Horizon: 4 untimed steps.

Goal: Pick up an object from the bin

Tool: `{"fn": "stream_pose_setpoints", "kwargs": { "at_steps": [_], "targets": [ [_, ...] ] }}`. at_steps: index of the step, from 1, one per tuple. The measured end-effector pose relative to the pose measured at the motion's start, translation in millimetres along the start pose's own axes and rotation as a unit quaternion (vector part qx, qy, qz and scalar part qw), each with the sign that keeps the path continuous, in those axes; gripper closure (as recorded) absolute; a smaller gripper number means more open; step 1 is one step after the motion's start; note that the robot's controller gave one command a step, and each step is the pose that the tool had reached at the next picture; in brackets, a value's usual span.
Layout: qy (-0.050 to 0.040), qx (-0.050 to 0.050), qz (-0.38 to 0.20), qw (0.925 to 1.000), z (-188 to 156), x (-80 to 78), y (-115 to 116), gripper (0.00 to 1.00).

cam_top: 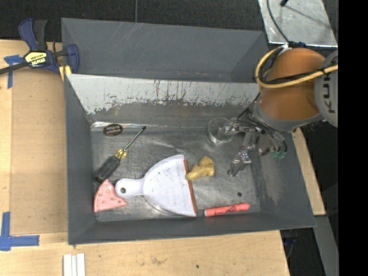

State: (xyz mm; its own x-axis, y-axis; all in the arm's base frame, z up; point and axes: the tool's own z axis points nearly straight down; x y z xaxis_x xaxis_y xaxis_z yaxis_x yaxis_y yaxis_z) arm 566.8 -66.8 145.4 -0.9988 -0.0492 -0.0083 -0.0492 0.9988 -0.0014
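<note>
The tool hangs low in the right part of the grey bin, below the arm's orange cover. Whether it is open or closed cannot be determined from here, nor whether it grips anything.

Nearest objects:
- A clear cup lies on its side just to the far left of the tool.
- A yellow lump lies near, to its left.
- A red marker lies on the near side.

Farther left lie a white dustpan, a pink wedge, a screwdriver and a dark oval disc.
</note>
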Motion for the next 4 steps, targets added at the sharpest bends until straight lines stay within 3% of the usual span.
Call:
{"fn": "stream_pose_setpoints", "kwargs": {
  "at_steps": [1, 2, 3, 4],
  "targets": [
    [0.0099, -0.002, 0.023, 0.9997, 11, -3.0, 2, 0.00],
    [0.0037, 0.000, 0.026, 0.9997, -34, 25.5, 18, 0.00],
    [-0.0035, 0.001, -0.002, 1.0000, -11, 23.9, 65, 0.00],
    [-0.0002, 0.000, -0.055, 0.9985, 64, 36.5, 75, 1.00]
  ]
}}
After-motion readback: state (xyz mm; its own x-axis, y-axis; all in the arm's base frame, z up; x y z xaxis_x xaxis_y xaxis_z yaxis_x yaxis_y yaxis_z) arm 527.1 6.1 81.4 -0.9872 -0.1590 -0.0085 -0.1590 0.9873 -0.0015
